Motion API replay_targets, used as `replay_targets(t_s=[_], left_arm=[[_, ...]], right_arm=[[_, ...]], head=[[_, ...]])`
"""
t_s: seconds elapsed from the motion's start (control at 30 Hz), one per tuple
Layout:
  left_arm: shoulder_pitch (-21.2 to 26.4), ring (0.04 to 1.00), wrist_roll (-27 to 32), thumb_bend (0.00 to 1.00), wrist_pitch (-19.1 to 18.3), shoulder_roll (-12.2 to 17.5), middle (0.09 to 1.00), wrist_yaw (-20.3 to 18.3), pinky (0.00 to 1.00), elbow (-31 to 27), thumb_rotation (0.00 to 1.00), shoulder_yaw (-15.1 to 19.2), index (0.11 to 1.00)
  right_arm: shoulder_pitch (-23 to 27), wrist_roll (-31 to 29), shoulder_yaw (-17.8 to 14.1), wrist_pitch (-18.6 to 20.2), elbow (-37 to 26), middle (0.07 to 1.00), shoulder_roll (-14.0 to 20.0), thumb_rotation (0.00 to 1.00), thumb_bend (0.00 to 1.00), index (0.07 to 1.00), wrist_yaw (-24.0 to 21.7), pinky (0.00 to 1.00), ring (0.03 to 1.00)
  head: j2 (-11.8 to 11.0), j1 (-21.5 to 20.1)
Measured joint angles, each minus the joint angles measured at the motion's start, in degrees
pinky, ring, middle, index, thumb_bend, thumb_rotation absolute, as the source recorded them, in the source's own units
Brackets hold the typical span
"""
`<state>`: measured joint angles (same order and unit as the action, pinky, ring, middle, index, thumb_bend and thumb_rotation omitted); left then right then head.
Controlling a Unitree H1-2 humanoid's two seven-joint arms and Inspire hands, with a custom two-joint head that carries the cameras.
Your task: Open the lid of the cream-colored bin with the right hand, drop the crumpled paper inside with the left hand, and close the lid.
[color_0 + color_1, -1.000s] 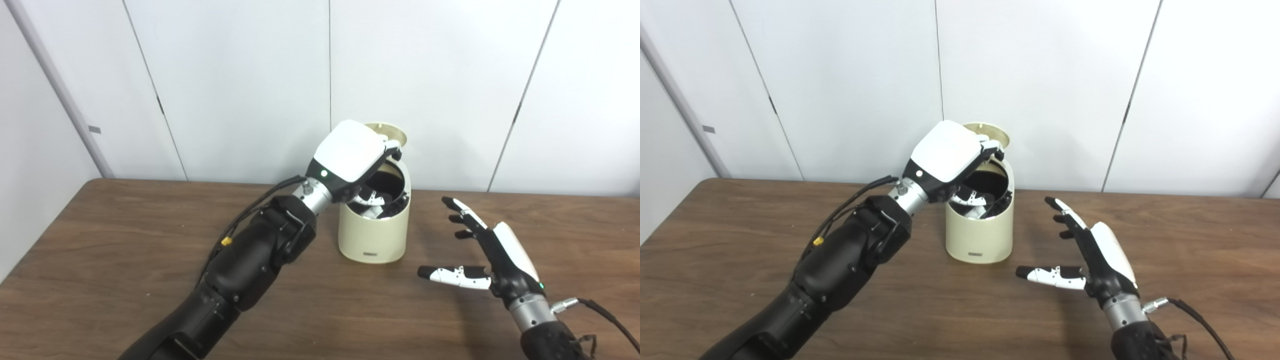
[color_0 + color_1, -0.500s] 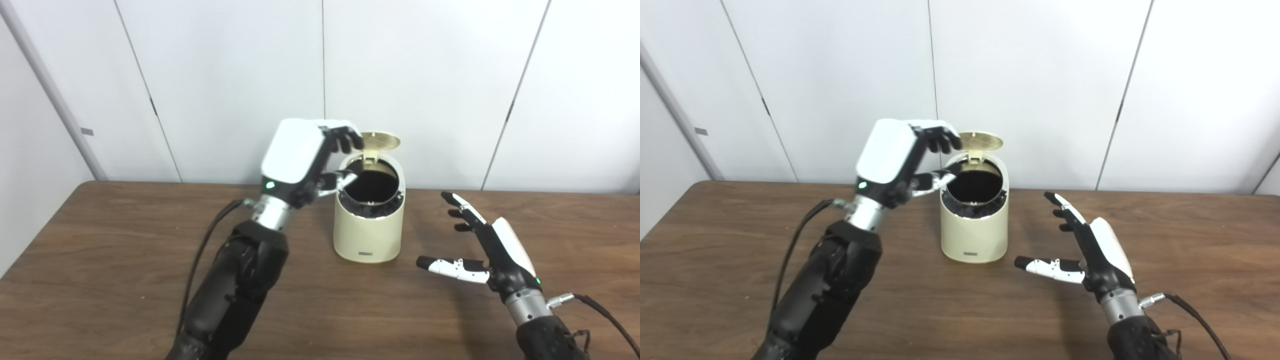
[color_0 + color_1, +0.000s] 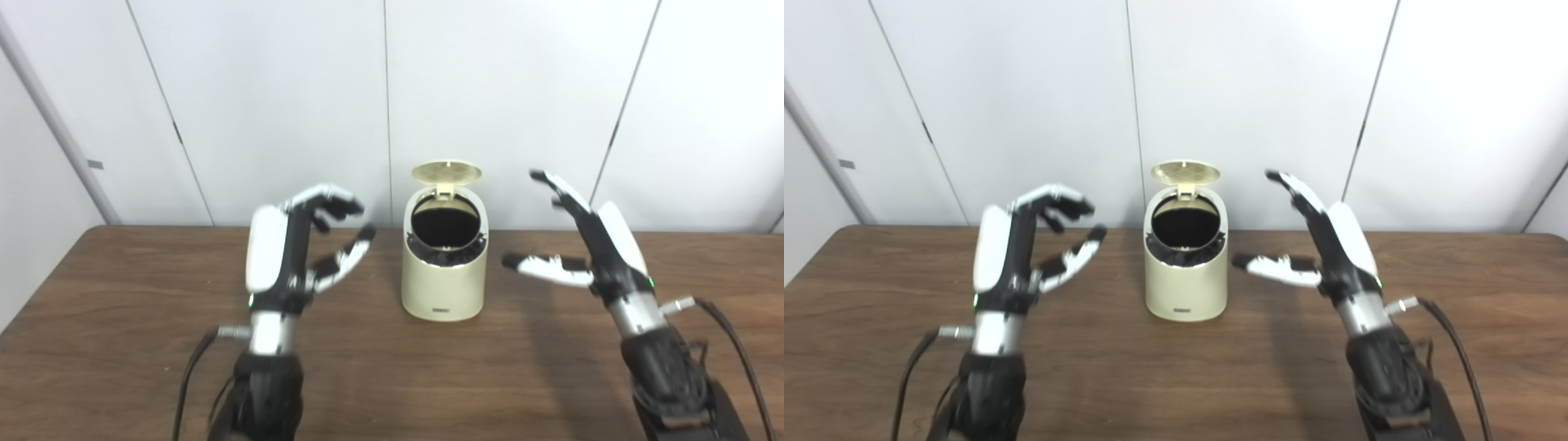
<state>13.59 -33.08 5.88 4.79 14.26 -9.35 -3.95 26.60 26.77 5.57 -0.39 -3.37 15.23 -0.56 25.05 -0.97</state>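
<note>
Cream-colored bin (image 3: pixel 445 282) sits centre table, lid (image 3: pixel 446 173) up at twelve o'clock; no paper is visible. Left hand (image 3: pixel 288 251) at nine, fingers loosely curled and empty; right hand (image 3: pixel 588 245) at three, spread wide. Closing step, I'd say: the right hand needs to reach the lid and press it down.

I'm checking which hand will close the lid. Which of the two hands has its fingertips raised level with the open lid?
The right hand: its straight fingers reach as high as the round lid of the cream-colored bin. The left hand is lower, fingers curled.

Open-lidded bin (image 3: pixel 444 288) between empty robot hands
</note>
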Motion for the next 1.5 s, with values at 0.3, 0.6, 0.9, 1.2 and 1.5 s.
replay_targets(t_s=[0.3,0.6,0.9,1.2,1.5], left_arm=[[-4.6,0.674,10.7,0.54,-0.1,-1.2,0.731,-2.0,0.54,1.0,0.18,2.4,0.778],[-6.2,0.7,13.7,0.56,-2.2,0.0,0.75,-6.8,0.57,2.1,0.21,2.6,0.789],[-6.3,0.691,13.7,0.6,-3.5,2.2,0.748,-10.6,0.57,3.6,0.19,2.1,0.792],[-6.3,0.687,13.1,0.63,-4.8,3.0,0.742,-11.9,0.55,3.8,0.17,1.5,0.786],[-6.3,0.685,13.0,0.62,-4.8,3.0,0.74,-12.2,0.55,4.8,0.15,0.9,0.787]], right_arm=[[4.9,2.5,1.9,2.7,-0.6,0.9,0.6,0.57,0.79,0.888,-5.2,0.7,0.852],[7.7,3.1,2.9,6.3,-2.1,0.906,1.2,0.6,0.81,0.903,-10.1,0.64,0.851],[8.8,7.6,5.8,7.0,-2.0,0.893,2.5,0.61,0.79,0.888,-12.3,0.71,0.876],[10.2,11.0,8.3,5.5,-1.1,0.881,4.6,0.64,0.79,0.871,-13.7,0.98,0.994],[11.5,13.8,10.0,2.8,0.9,0.84,5.5,0.59,0.81,0.834,-13.9,1.0,1.0]], head=[[-0.3,0.0],[-0.4,0.4],[-0.9,0.7],[-0.8,1.0],[-0.4,1.3]])
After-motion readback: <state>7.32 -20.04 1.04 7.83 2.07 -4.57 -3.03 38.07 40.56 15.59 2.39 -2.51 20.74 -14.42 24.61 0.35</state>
